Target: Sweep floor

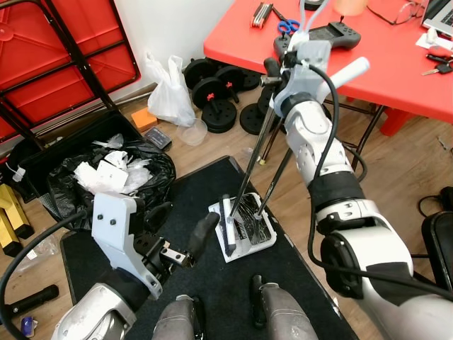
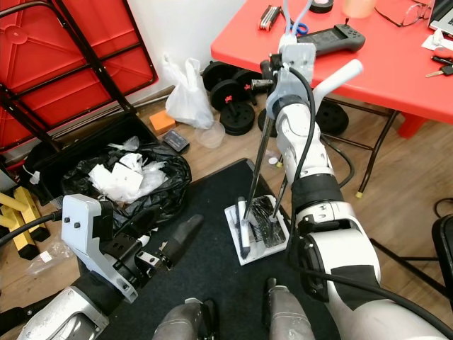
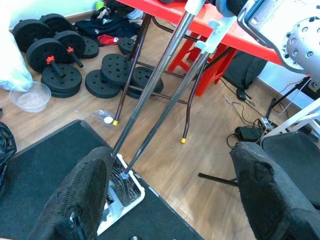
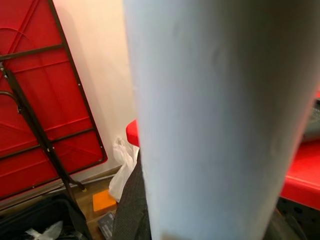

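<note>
A white dustpan lies on the black mat with a black brush head resting in it. Two thin metal poles rise from it, leaning toward the red table. My right gripper is up at their tops, shut on the white broom handle, which sits right against the right wrist view beside one black finger. My left gripper hangs low over the mat, left of the dustpan. It is open, with its fingers wide apart and nothing between them.
A black rubbish bag full of white paper stands left of the mat. Behind it are a white plastic bag, a plastic bowl and black weight plates. The red table with metal legs stands at the right, and a folded red table leans at the left.
</note>
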{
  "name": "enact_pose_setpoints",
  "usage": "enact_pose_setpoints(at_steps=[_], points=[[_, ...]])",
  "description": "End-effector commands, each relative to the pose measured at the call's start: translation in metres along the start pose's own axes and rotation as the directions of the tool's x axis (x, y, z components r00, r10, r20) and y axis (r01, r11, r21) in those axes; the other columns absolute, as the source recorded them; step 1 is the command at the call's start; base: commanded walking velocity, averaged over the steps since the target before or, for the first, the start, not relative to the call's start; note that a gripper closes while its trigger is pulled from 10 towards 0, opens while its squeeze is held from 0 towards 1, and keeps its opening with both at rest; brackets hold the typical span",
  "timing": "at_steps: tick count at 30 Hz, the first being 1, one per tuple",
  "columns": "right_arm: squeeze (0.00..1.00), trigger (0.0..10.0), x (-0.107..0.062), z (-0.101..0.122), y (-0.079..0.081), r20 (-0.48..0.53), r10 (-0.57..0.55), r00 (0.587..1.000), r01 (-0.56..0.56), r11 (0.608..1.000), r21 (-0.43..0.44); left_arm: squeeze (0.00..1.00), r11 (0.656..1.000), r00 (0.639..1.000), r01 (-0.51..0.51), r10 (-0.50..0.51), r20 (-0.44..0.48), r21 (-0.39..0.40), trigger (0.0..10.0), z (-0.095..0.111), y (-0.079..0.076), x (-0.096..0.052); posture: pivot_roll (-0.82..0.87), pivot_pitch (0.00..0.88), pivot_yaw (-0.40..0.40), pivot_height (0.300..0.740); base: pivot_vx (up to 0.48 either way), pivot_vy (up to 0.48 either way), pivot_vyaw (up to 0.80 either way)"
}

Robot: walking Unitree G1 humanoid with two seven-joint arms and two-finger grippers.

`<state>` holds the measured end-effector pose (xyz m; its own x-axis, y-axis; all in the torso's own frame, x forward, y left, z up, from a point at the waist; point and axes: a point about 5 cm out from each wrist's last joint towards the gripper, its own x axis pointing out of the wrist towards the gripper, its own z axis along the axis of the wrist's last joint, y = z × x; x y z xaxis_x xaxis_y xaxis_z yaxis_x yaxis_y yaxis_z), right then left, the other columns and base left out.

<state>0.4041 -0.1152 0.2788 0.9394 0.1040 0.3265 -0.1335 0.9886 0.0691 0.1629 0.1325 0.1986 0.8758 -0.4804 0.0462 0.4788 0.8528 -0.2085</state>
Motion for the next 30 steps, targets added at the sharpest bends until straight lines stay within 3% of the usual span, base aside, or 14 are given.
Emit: enact_pose_setpoints(at_steps=[1, 4, 5, 12, 17, 21, 24, 26, 28, 30], points=[[0.00, 10.0, 0.004, 0.021, 0.010, 0.082, 0.050, 0.995, -0.048, 0.999, -0.026, 0.00, 1.000, 1.000, -0.023, 0.023, -0.018, -0.003, 10.0, -0.003, 0.001, -0.001, 0.00, 0.267, -0.012, 0.740, 0.000, 0.000, 0.00], [0.00, 10.0, 0.003, 0.017, 0.019, 0.059, 0.095, 0.994, -0.096, 0.995, 0.012, 0.00, 1.000, 1.000, -0.024, 0.024, -0.016, -0.003, 10.0, -0.003, 0.001, -0.001, 0.00, 0.268, -0.012, 0.740, 0.000, 0.000, 0.00], [0.00, 10.0, 0.002, 0.014, 0.027, 0.042, 0.152, 0.987, -0.155, 0.986, 0.063, 0.00, 1.000, 1.000, -0.024, 0.024, -0.015, -0.004, 10.0, -0.003, 0.001, -0.001, 0.00, 0.268, -0.012, 0.740, 0.000, 0.000, 0.00], [0.00, 10.0, -0.001, 0.009, 0.039, -0.011, 0.259, 0.966, -0.253, 0.949, 0.187, 0.00, 1.000, 1.000, -0.023, 0.023, -0.015, -0.004, 10.0, -0.003, 0.001, 0.000, -0.01, 0.264, -0.010, 0.740, 0.000, 0.000, 0.00], [0.00, 10.0, -0.004, 0.004, 0.043, -0.043, 0.306, 0.951, -0.290, 0.932, 0.218, 0.00, 1.000, 1.000, -0.023, 0.023, -0.015, -0.003, 10.0, -0.003, 0.002, 0.000, -0.01, 0.261, -0.012, 0.740, 0.000, 0.000, 0.00], [0.00, 10.0, -0.017, 0.005, 0.058, -0.012, 0.450, 0.893, -0.438, 0.875, 0.207, 0.00, 1.000, 1.000, -0.023, 0.023, -0.018, -0.003, 10.0, -0.005, 0.003, 0.001, -0.01, 0.246, -0.015, 0.740, 0.000, 0.000, 0.00], [0.00, 10.0, -0.019, 0.006, 0.060, -0.003, 0.471, 0.882, -0.461, 0.864, 0.205, 0.00, 1.000, 1.000, -0.023, 0.023, -0.018, -0.003, 10.0, -0.005, 0.004, 0.001, -0.01, 0.246, -0.015, 0.740, 0.000, 0.000, 0.00], [0.00, 10.0, -0.030, 0.017, 0.062, 0.047, 0.573, 0.818, -0.573, 0.808, 0.139, 0.00, 1.000, 0.999, -0.031, 0.031, -0.017, 0.000, 10.0, -0.006, 0.006, 0.002, -0.02, 0.222, -0.020, 0.740, 0.000, 0.000, 0.80], [0.00, 10.0, -0.046, 0.025, 0.063, 0.055, 0.679, 0.732, -0.681, 0.732, 0.019, 0.00, 0.997, 0.997, -0.079, 0.079, 0.010, -0.016, 10.0, -0.006, 0.012, 0.003, -0.02, 0.200, -0.021, 0.740, 0.000, 0.000, 0.80], [0.00, 10.0, -0.057, 0.027, 0.062, 0.038, 0.728, 0.685, -0.728, 0.686, -0.025, 0.00, 0.987, 0.986, -0.156, 0.158, 0.048, -0.040, 10.0, -0.003, 0.022, 0.002, -0.04, 0.177, -0.016, 0.740, 0.000, 0.000, 0.80]])
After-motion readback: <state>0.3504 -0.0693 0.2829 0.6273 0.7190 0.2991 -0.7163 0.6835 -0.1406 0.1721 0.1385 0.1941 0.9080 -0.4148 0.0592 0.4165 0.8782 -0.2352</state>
